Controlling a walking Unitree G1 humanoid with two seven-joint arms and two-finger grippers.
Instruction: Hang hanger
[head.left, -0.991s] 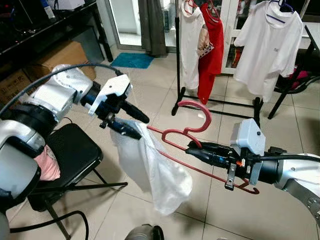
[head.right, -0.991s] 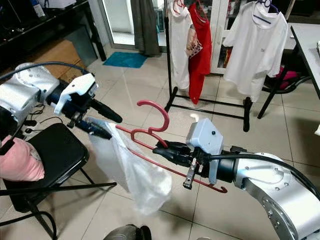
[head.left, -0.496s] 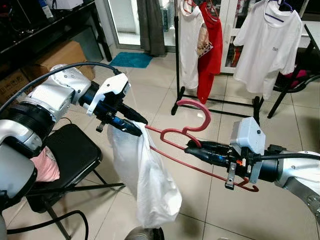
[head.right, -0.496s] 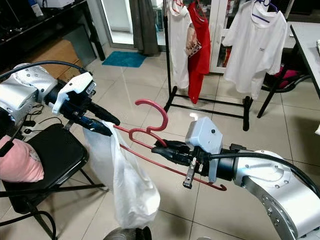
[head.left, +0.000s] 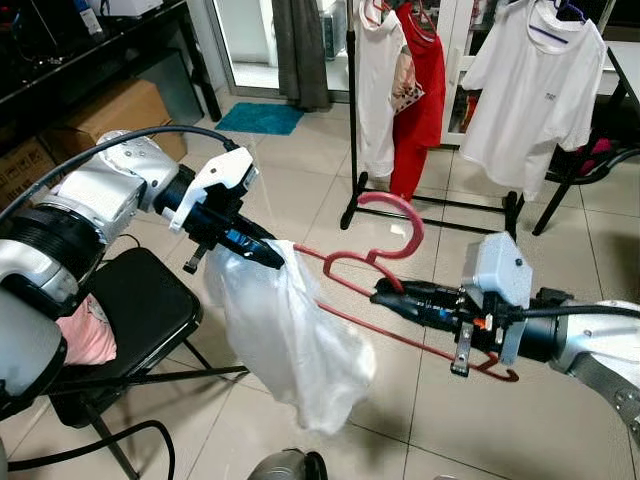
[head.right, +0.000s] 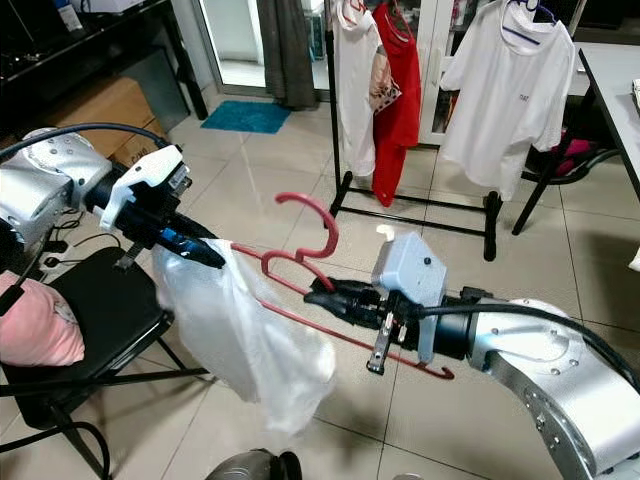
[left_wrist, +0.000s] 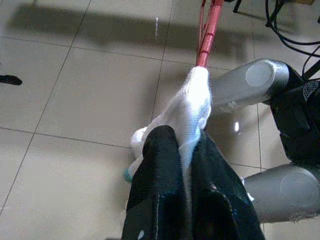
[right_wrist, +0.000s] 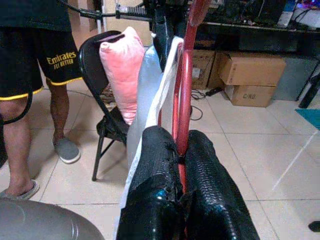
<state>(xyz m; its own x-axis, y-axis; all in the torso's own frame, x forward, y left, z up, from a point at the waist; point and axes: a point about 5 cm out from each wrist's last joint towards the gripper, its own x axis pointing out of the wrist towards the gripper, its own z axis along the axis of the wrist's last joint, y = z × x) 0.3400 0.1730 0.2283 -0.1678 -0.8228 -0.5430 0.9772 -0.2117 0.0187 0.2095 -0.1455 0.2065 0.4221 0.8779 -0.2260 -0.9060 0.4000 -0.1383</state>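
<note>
A white garment (head.left: 290, 340) is hanging just below the left gripper (head.left: 265, 252), whose fingers are pinching its top edge, while the red hanger (head.left: 385, 275) is reaching out ahead of the right gripper (head.left: 385, 293), which is clamping its upper part near the neck and keeping its hook upward.

Red hanger (head.left: 375, 262), tilted midair, white garment (head.left: 290, 335) draped

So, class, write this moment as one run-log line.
left gripper: shut on white shirt | right gripper: shut on red hanger | shirt half on hanger | clothes rack ahead
</note>
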